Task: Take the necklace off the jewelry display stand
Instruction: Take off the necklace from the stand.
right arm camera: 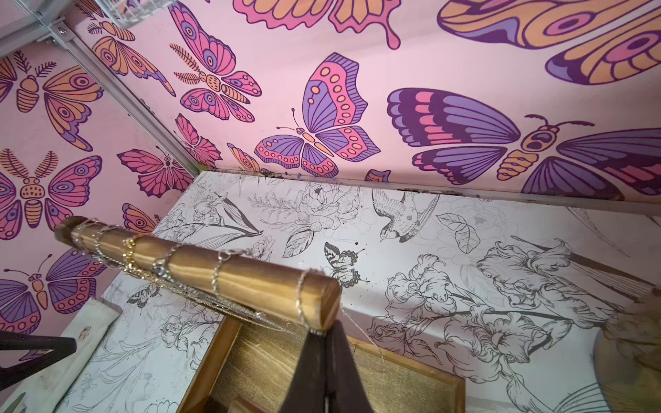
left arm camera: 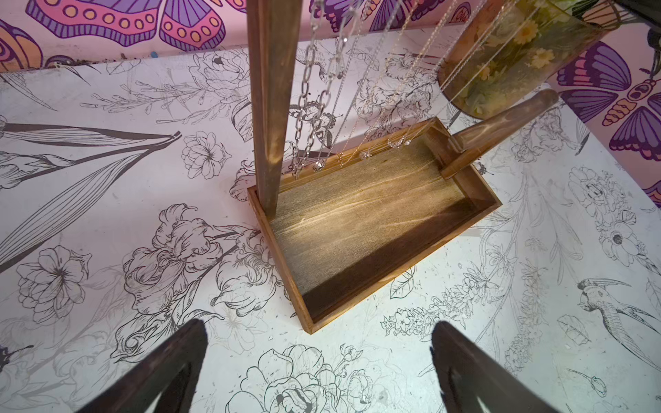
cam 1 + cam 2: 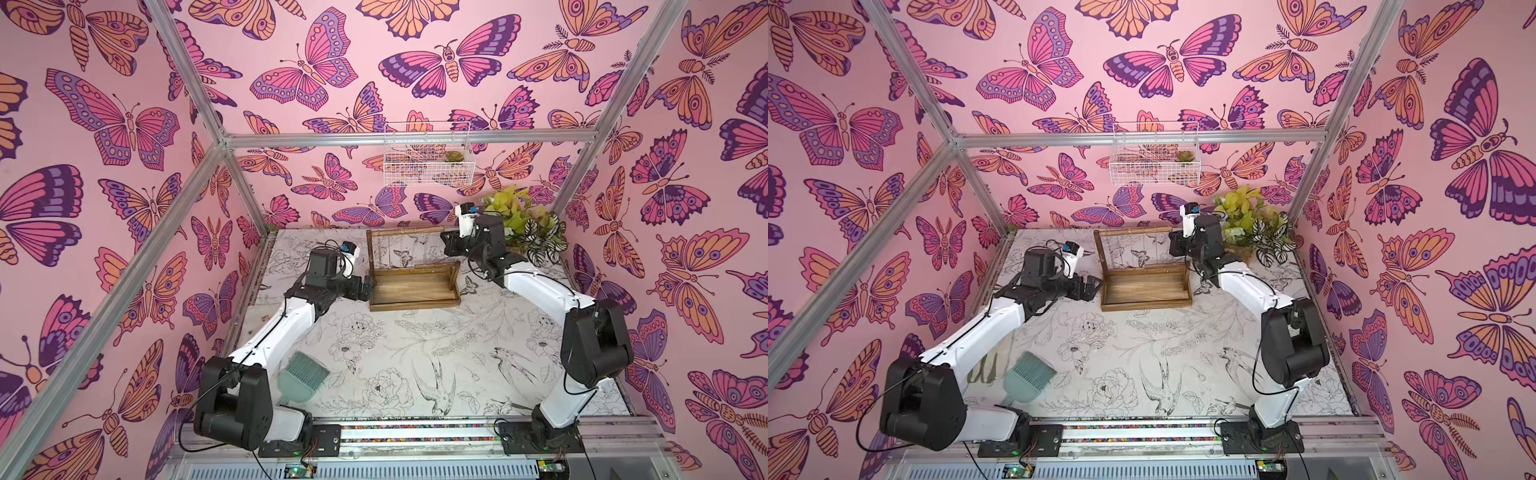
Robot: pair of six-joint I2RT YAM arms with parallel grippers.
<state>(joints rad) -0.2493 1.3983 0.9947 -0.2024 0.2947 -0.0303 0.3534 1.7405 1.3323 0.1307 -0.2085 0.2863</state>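
Closest in the right wrist view, the right pincer (image 1: pixel 326 330) has its dark fingers pressed together just under the end of the crossbar (image 1: pixel 232 275), closed on the endmost necklace (image 1: pixel 308 296), a thin chain looped round the bar. In both top views the right arm rises from the front rail, elbow high, with its wrist turned in toward the right end of the jewelry display stand (image 3: pixel 415 306), which sits at the back middle of the worktop (image 3: pixel 415 353). The left arm stretches forward and low. The left pincer (image 2: pixel 318 323) is spread wide, holds nothing and sits just beside the stand's left side. More chains (image 2: pixel 314 107) hang from the bar.
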